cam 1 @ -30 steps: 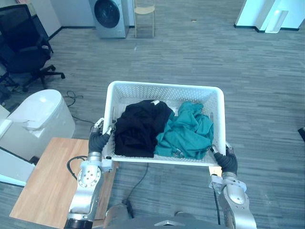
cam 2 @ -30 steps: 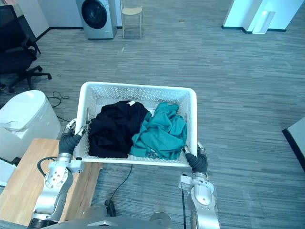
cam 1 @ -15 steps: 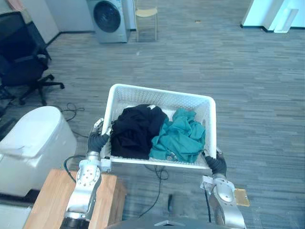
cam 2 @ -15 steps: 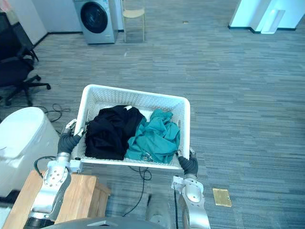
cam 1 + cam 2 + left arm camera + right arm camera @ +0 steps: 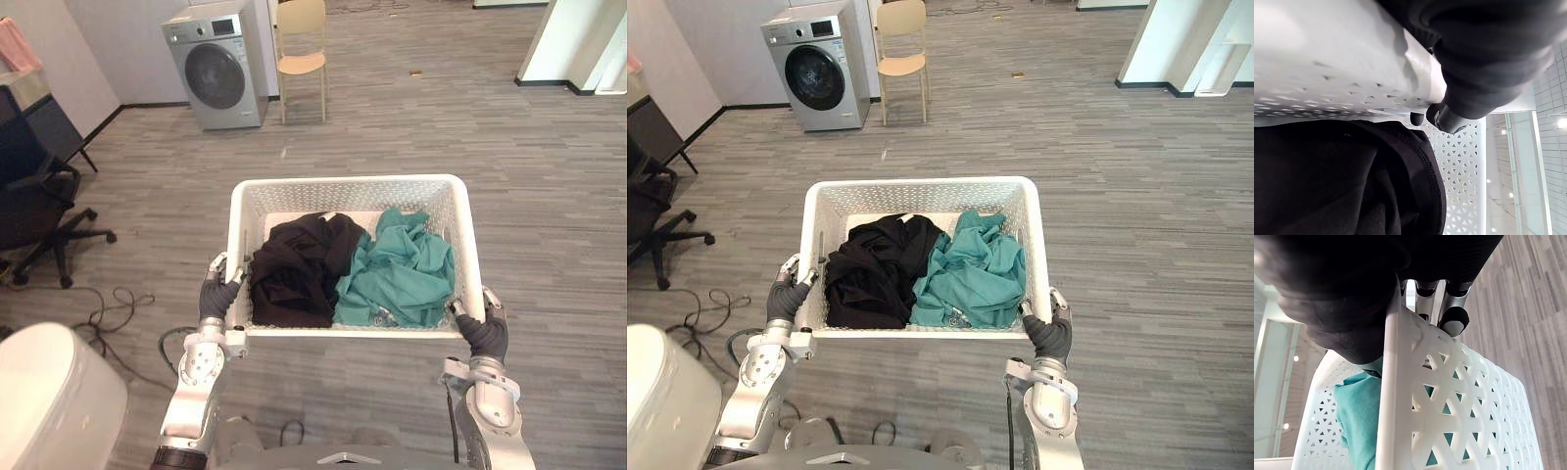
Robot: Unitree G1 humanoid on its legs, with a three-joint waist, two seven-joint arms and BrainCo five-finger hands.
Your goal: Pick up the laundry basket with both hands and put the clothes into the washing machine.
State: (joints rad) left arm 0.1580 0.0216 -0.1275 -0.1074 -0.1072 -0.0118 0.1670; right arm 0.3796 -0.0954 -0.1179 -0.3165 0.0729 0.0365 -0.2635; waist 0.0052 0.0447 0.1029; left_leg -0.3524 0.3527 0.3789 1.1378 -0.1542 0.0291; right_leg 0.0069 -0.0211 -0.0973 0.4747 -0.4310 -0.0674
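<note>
— Both hands gripping?
— Yes: my left hand [image 5: 217, 295] and right hand [image 5: 487, 335] each curl over a side rim of the laundry basket [image 5: 345, 194], which I hold above the floor [image 5: 554, 196].
— And inside?
— Black clothes [image 5: 294, 269] touching teal clothes [image 5: 404, 274]. The washing machine [image 5: 212, 74] stands well apart, beside a chair [image 5: 302, 31].

No legible text anywhere; washing machine [image 5: 216, 70] maybe bears print, too small to read.
</note>
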